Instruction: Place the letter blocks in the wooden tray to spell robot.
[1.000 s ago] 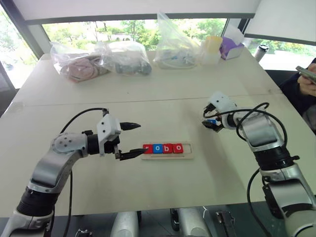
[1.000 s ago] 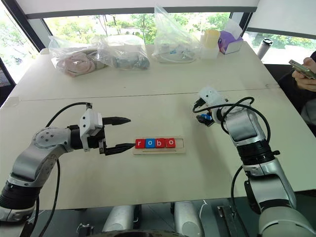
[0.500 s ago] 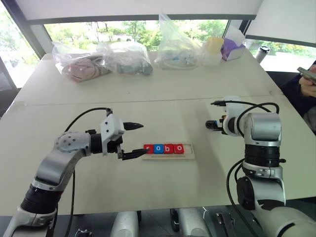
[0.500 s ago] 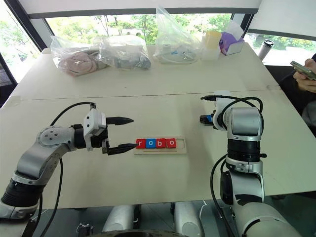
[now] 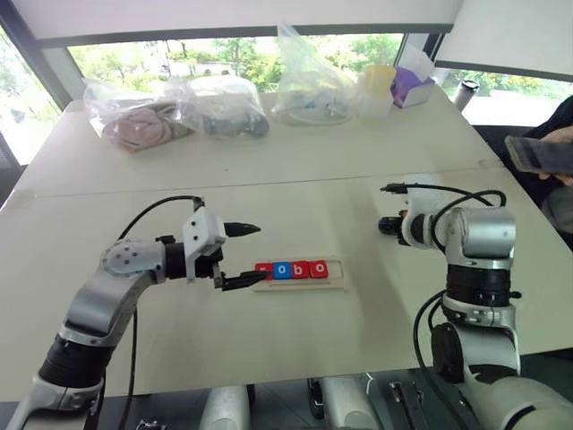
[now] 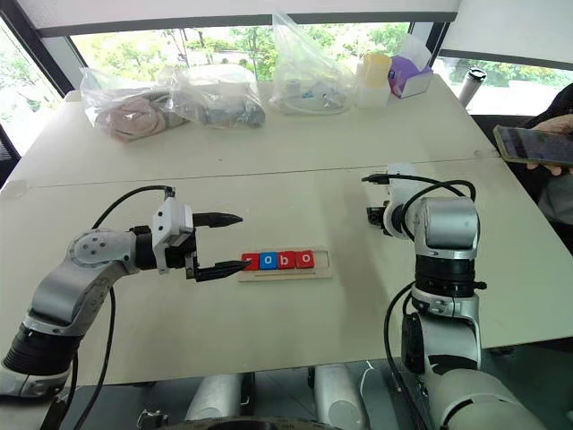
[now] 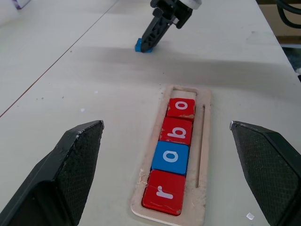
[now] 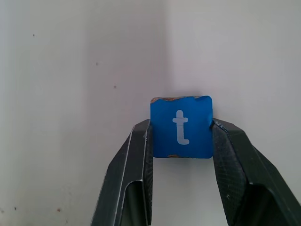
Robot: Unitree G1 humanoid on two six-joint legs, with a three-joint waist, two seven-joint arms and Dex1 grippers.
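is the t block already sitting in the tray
No, the blue t block is on the bare table, clamped in the right pincer, away from the wooden tray.

A pale table [image 5: 295, 170] fills the frame's middle. Windows [image 5: 224, 52] along the top show daylit green trees.

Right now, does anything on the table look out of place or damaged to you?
The blue t block sits on the table away from the wooden tray, clamped in the right hand. The tray's end slot is unfilled. Several blocks have chipped edges, and crumbs lie near the red r block.
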